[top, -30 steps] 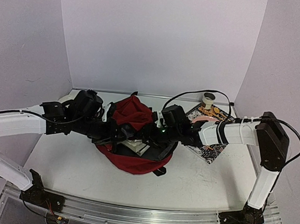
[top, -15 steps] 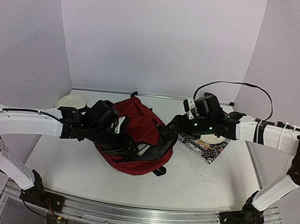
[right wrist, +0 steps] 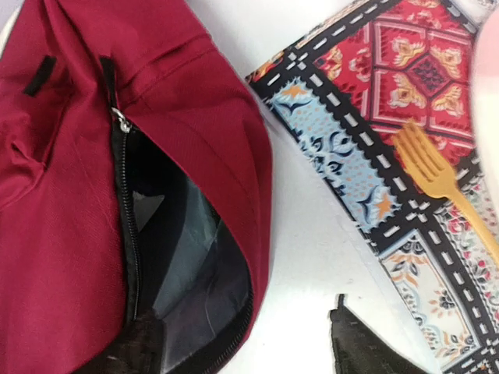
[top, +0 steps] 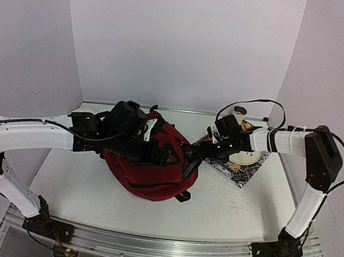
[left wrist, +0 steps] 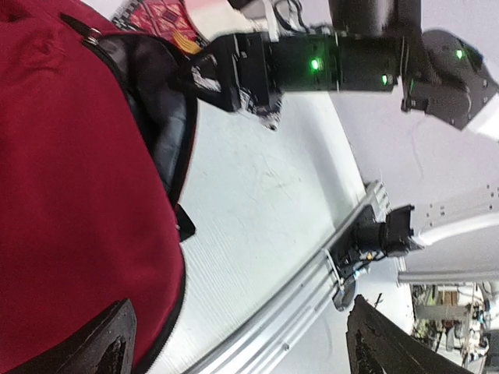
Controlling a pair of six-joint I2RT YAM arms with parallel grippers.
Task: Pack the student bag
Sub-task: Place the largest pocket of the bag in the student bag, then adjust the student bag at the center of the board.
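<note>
The student bag (top: pixel 147 174), dark red with black zippers, lies slumped in the middle of the table. Its mouth (right wrist: pixel 183 265) gapes on the right side and shows grey lining. My left gripper (top: pixel 161 156) hovers over the bag's top with its fingers spread wide and nothing between them; in the left wrist view the left gripper (left wrist: pixel 242 354) frames the bag's edge, bare table and the front rail. My right gripper (top: pixel 195 157) sits at the bag's right edge, open. In its own view the right gripper (right wrist: pixel 245 351) straddles the lip of the mouth, one finger (right wrist: pixel 132 351) over the lining.
A patterned mat (top: pixel 240 169) lies right of the bag with a white plate (top: pixel 247 158) on it. An orange fork (right wrist: pixel 437 175) rests on the mat (right wrist: pixel 374 101). A cup (top: pixel 238 114) stands at the back right, another plate (top: pixel 81 110) at the back left.
My left gripper has let go of the bag and opened wide above it. The bag still lies slumped. My right gripper swung away to the right, then came back to the bag's mouth.
</note>
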